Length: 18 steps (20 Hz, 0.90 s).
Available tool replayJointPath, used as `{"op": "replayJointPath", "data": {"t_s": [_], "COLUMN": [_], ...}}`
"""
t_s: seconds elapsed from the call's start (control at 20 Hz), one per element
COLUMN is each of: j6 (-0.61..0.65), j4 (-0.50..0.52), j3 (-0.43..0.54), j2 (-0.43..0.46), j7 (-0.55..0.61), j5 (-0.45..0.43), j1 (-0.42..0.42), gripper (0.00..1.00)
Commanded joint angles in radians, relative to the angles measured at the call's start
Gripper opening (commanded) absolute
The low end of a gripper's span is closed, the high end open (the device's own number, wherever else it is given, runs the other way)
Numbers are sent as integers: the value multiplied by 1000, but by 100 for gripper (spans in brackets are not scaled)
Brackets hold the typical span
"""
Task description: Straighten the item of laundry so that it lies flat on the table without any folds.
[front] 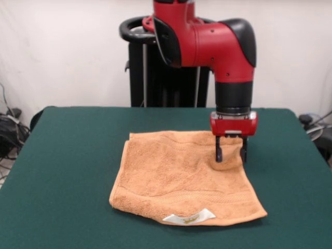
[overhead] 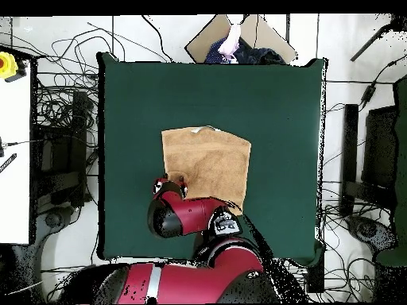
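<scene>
Orange-tan terry towel (front: 181,174), roughly square, lies near the middle of the dark green felt-covered table (front: 67,155), mostly flat, white label (front: 189,217) showing at the edge nearest the front camera. Black two-finger gripper (front: 231,152) on the red and black arm (front: 228,46) sits over the towel's far corner on the pedestal side, fingers apart with tips at the cloth, nothing clamped. At the table's far edge in the overhead view, a cardboard box with laundry in it is partly visible.

Front and overhead views, shared table (front: 62,171).
</scene>
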Motion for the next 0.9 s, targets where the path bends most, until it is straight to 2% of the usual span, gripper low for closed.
{"op": "replayJointPath", "data": {"t_s": [0.05,0.2,0.3,0.5,0.9], "j6": [63,106,150,212,304], "j4": [-92,-44,12,77,119], "j3": [-16,-27,-42,-18,60], "j2": [-18,-81,-162,-264,-370], "j7": [42,49,57,60,36], "j5": [-23,-10,3,5,-23], "j1": [-9,4,25,22,-33], "gripper": [100,100,100,100,100]}}
